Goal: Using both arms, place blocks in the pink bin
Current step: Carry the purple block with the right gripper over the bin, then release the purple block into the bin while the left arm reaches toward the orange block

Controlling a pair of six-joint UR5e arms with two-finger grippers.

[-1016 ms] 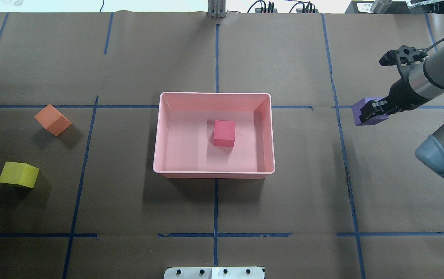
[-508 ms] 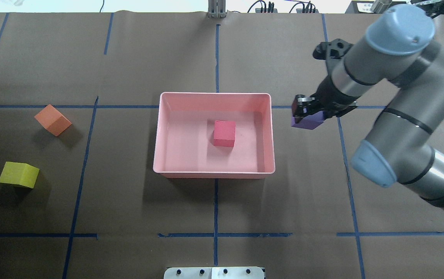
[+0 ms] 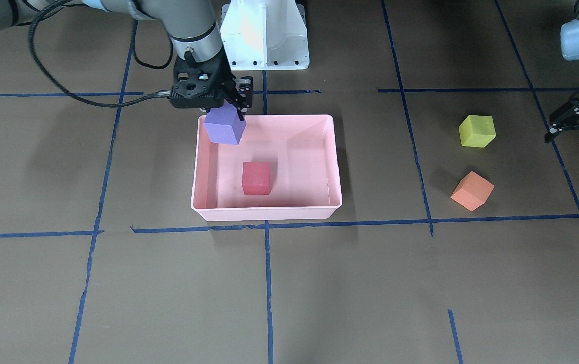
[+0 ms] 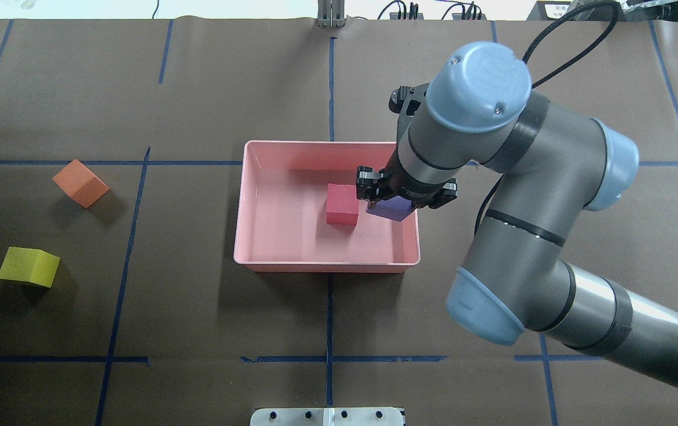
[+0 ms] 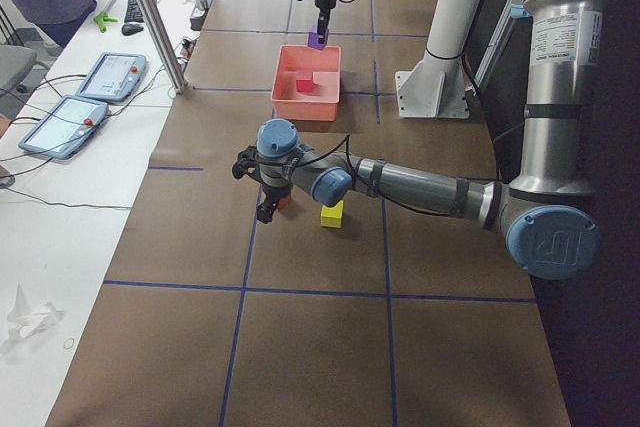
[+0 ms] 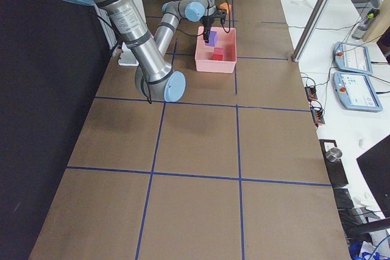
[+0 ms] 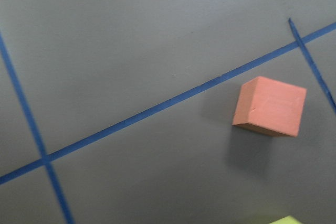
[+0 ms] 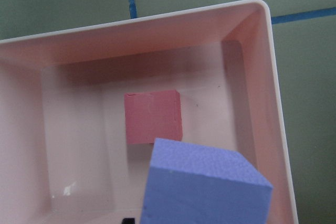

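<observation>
Pink bin (image 4: 283,231) sits at the middle of the brown-papered table (image 4: 209,331), its long sides running left to right in the overhead view, with blue tape lines (image 4: 329,313) crossing the paper around it.

Next in size, the right gripper (image 4: 405,195) reaches over the bin's right-hand part with its black fingers clamped on the purple block (image 3: 224,129). The left gripper (image 3: 575,139) hangs above the table well off to the robot's left, its fingers spread apart and holding nothing; the front-facing view catches it only at the edge, and the left side view shows it partly hiding the orange block (image 4: 80,183).

Among the cubes, the purple one is held clear of the bin's floor and slightly tilted. In the overhead view it shows just beside the red block (image 4: 342,203), on that block's right. The red block rests flat on the bin's floor, near the centre and apart from every wall. The other two lie outside the bin, on the paper far to its left and apart from each other: the orange block, turned at an angle to the tape lines, and the yellow-green block (image 4: 28,267), nearer the robot.
</observation>
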